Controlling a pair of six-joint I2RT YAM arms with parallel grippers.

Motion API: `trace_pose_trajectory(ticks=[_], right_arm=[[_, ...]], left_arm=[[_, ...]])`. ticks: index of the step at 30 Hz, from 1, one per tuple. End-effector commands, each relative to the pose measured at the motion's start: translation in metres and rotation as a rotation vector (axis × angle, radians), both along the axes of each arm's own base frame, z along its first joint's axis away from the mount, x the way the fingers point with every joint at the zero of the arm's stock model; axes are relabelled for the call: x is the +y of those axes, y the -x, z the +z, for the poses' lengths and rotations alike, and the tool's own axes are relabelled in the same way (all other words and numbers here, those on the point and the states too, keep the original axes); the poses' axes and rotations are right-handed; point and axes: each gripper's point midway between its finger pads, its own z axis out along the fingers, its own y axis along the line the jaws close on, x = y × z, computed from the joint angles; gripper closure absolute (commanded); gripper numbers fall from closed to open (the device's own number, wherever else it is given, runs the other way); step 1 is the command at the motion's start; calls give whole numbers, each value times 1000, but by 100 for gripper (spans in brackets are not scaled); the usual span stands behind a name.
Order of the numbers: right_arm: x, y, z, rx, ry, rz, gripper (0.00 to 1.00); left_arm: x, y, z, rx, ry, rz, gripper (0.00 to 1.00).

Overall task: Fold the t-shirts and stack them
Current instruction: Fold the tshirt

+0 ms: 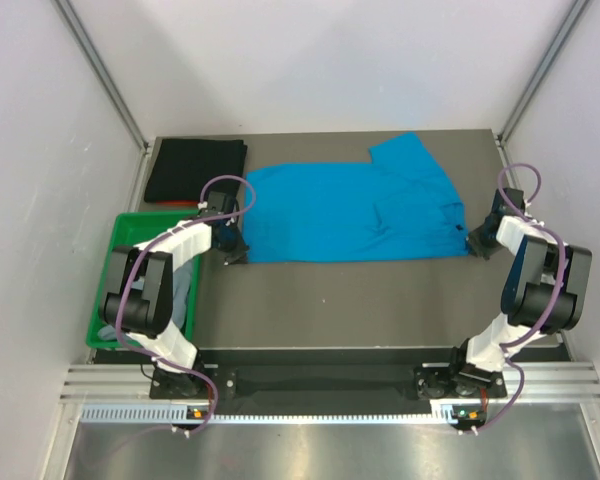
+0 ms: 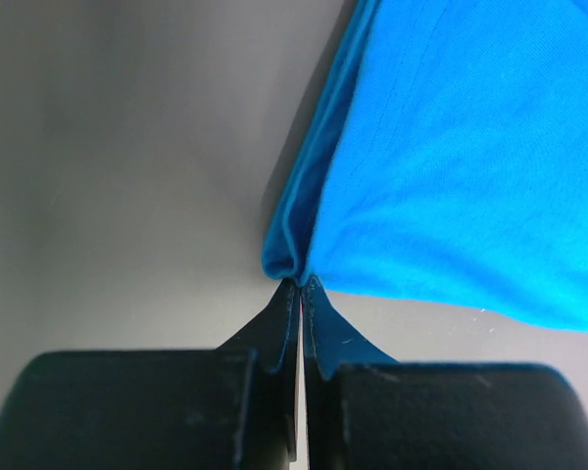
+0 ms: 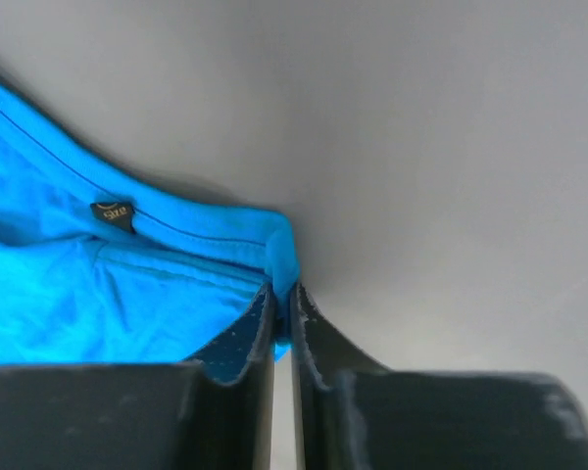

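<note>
The bright blue t-shirt (image 1: 350,210) lies spread across the middle of the table, one sleeve sticking out at the back right. My left gripper (image 1: 237,256) is shut on its near left corner, and the pinched blue hem (image 2: 286,257) bunches at the fingertips. My right gripper (image 1: 473,238) is shut on the shirt's near right corner, where the blue collar edge (image 3: 282,257) is squeezed between the fingers. A folded black t-shirt (image 1: 195,170) rests at the back left. Grey cloth (image 1: 183,296) shows inside the green bin.
A green plastic bin (image 1: 110,275) stands on the table's left side, next to the left arm. White walls and metal posts close in the table on the left, right and back. The arm bases sit on the rail along the near edge.
</note>
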Motion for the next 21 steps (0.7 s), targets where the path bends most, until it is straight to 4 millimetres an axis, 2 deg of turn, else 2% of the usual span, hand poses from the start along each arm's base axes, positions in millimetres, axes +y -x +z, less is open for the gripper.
trace_pose_trajectory(ticks=[1,6,10,15,21], right_arm=[[-13,12,-10,56,64,-22,99],[-31,30,4,100,135,-51,100],[-36,40,21,81,179,-49,100],[-35,55,15,129,166,-28,100],[-34,79,6,188,163,-26,100]], left_arm=[[2,-9,8,-43,-10,8,100],[2,-2,17,-54,-4,12,100],[-5,12,18,-52,9,-9,100],[0,34,15,-44,10,-7,100],[-6,56,13,-31,52,-29,100]])
